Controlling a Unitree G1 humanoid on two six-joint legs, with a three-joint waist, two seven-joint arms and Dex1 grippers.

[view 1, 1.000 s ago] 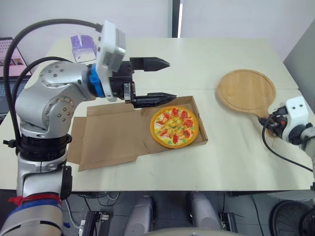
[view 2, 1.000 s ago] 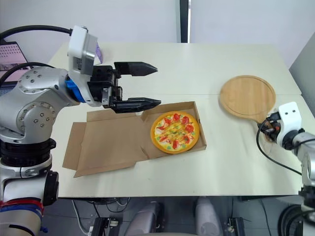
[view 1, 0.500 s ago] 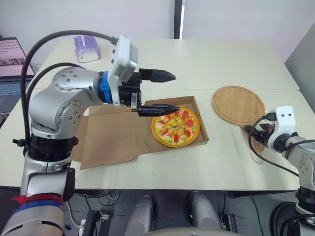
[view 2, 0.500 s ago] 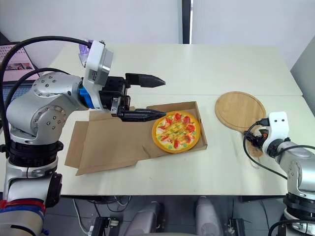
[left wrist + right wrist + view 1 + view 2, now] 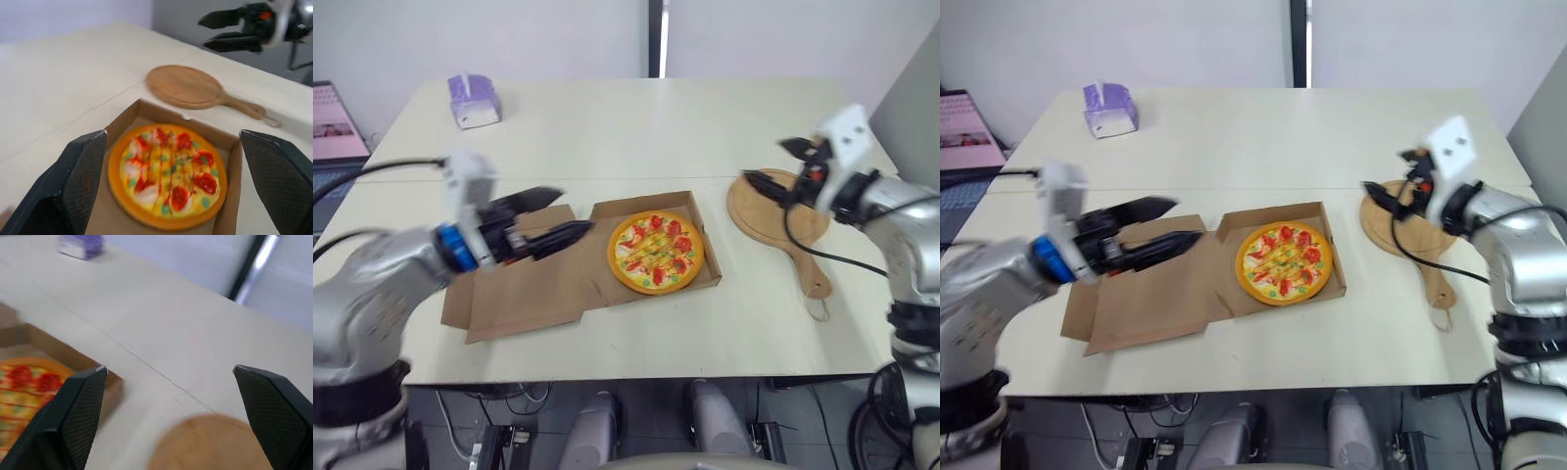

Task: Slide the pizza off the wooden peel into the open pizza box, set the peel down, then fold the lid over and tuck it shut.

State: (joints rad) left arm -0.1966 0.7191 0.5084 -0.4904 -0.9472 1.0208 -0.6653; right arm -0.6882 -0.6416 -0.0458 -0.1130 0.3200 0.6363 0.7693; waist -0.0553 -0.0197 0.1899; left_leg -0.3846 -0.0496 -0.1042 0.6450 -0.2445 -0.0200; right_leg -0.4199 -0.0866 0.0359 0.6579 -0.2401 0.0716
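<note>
The pizza [image 5: 656, 253] lies in the base of the open cardboard box [image 5: 707, 279]. The box's lid [image 5: 514, 294] lies flat on the table to the pizza's left. The wooden peel [image 5: 773, 211] rests on the table right of the box, its handle pointing to the front edge. My left gripper [image 5: 576, 211] hovers open and empty over the lid, fingers pointing at the pizza [image 5: 168, 176]. My right gripper [image 5: 766, 162] is open and empty well above the peel's round head [image 5: 210, 445], apart from the handle.
A purple tissue box [image 5: 475, 101] stands at the table's far left corner. A laptop [image 5: 333, 122] sits beyond the left edge. The peel's handle loop [image 5: 818, 311] lies near the front right of the table.
My right gripper has opened, left the peel's handle and risen over the peel's head toward the box. My left arm has dropped lower and back over the lid. The camera has shifted.
</note>
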